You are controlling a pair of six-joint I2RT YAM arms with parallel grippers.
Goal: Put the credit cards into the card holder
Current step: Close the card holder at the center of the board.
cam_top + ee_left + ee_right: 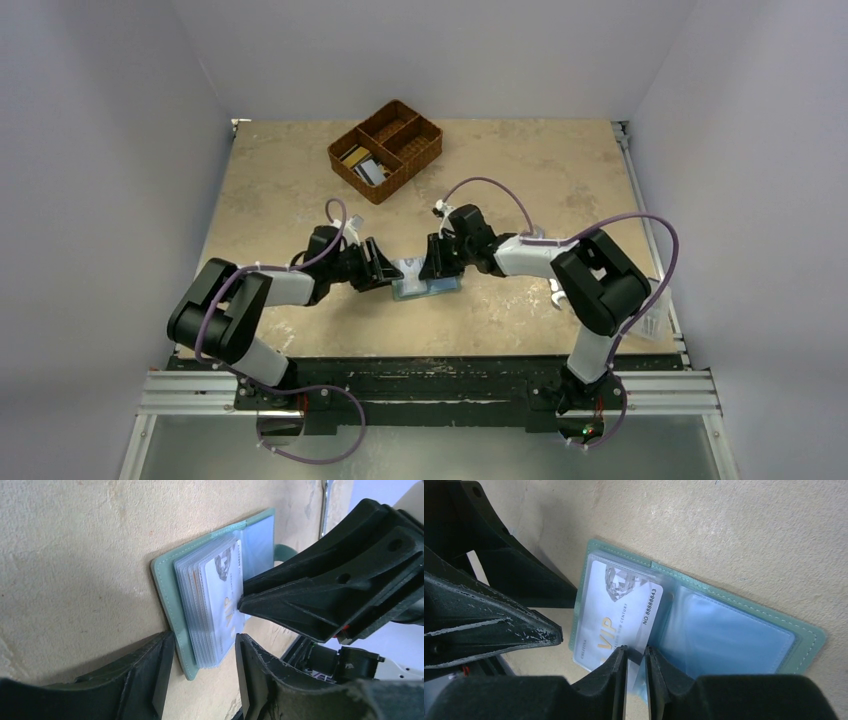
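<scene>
Card holder [734,640] open, white card [624,610] partly hidden behind right jaws slightly open over clear sleeve [639,662], left jaws apart

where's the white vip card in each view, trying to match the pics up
Top external: vip card is a small white patch mid-table, at the holder's left end.
Left wrist: card is at centre, seen at a slant, top of the stack.
Right wrist: card is centre-left, face up, its print readable.
Shared landmark: the teal holder lying open under it.
</scene>
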